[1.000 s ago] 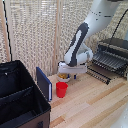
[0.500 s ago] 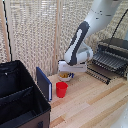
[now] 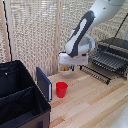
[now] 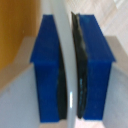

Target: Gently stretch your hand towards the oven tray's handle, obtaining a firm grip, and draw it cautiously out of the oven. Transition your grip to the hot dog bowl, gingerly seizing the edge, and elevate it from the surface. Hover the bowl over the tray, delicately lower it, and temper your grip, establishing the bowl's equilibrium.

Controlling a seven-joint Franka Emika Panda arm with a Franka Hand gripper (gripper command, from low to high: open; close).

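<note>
My gripper [image 3: 69, 62] hangs low over the wooden table, at the exterior view's left of the oven [image 3: 116, 49]. It is shut on the rim of the hot dog bowl [image 3: 65, 66], a small white bowl with yellowish food. In the wrist view the blue finger pads [image 4: 47, 70] clamp the thin white bowl edge [image 4: 64, 40], and yellowish food [image 4: 14, 30] shows beside it. The bowl hangs above the table. The oven tray [image 3: 107, 61] sticks out of the oven front, and its handle [image 3: 96, 74] is the thin dark bar along its near edge.
A red plastic cup [image 3: 61, 89] stands on the table in front of the gripper. A big black bin [image 3: 20, 100] fills the exterior view's lower left, with a blue panel [image 3: 44, 83] leaning beside it. Woven blinds form the backdrop.
</note>
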